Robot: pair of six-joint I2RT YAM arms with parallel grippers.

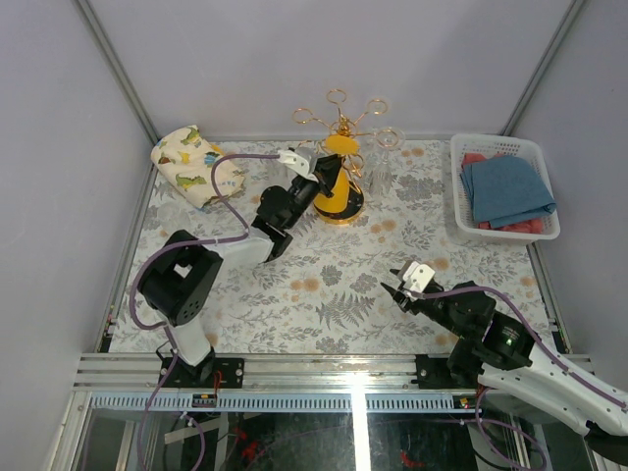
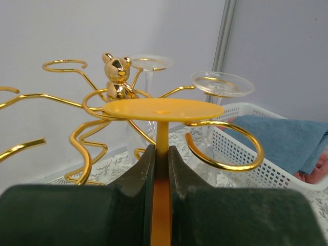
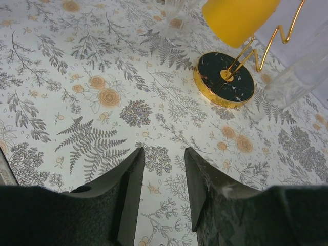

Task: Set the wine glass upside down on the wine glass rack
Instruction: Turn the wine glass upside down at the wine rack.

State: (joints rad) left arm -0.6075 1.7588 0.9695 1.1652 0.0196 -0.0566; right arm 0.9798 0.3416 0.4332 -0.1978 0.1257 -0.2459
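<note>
**Top view.** My left pincer [image 1: 329, 177] is clamped on the stem of the wine glass [image 1: 339, 199]. The glass is opaque yellow and upside down, with its flat round foot on top and the bowl below. It sits within the rack [image 1: 340, 116], among thin gold wire arms with ring ends, close to the central pole. A clear glass [image 1: 388, 147] hangs foot-up on the rack's right side. The counter [image 1: 324, 294] carries a matte sheet printed with grey ferns and orange flowers. At back left lies a soft printed cloth [image 1: 196, 167], cream with green and yellow figures. At right, a white plastic lattice basket [image 1: 510, 235] holds a folded blue cloth [image 1: 505, 186] over something red. My right pincer [image 1: 400, 285] hovers over the counter, well apart from the rack.

**Left wrist view.** The dark fingers [image 2: 138, 174] press close together with only the yellow stem between them. The yellow foot is a smooth disc, level with the looped arms. I cannot tell whether it rests on the wire. A glossy gold bear [image 2: 117, 77] tops the pole behind it. Two clear round feet show beyond it, one behind the bear and one to the right.

**Right wrist view.** The right pincer's jaws stand moderately apart with nothing between them. Ahead is the rack's base [image 3: 224, 79], round, black, speckled and gold-rimmed, lying flat on the counter. The yellow bowl hangs above the base, beside a zigzag of gold wire.
</note>
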